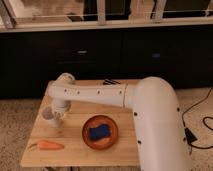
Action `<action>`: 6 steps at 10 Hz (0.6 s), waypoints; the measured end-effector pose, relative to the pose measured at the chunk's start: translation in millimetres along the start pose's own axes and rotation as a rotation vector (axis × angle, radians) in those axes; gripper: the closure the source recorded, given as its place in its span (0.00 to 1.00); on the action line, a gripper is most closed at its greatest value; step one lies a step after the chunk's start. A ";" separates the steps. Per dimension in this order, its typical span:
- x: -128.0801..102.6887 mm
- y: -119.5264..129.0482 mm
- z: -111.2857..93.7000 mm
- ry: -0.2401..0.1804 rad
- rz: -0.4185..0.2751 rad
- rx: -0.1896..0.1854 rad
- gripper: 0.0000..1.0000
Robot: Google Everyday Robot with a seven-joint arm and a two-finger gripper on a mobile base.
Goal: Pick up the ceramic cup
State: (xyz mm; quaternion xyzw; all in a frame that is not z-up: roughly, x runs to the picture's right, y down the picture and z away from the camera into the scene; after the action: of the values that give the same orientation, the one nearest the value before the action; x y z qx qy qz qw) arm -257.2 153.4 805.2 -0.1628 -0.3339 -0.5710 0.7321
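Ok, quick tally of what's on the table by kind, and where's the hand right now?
Cups: 1, white cup
Bowls: 1, orange-brown bowl
Sponges: 1, blue sponge in the bowl
Carrots: 1, carrot
Dark items at the back edge: 1, dark item, kind unclear
Total: 5
The hand is at the cup.

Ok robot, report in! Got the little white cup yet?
Gripper down at ceramic cup, table's left side. Cup not lifted. Bowl and carrot close, not blocking.
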 end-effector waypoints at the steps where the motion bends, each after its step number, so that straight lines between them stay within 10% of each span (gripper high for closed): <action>1: 0.1 0.1 0.0 0.000 0.000 0.000 0.90; 6: 8.5 4.6 -25.4 -0.002 0.024 0.013 0.90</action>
State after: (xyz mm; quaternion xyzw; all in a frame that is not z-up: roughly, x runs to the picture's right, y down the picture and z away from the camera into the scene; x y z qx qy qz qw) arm -244.1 132.8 793.3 -0.1625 -0.3366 -0.5599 0.7395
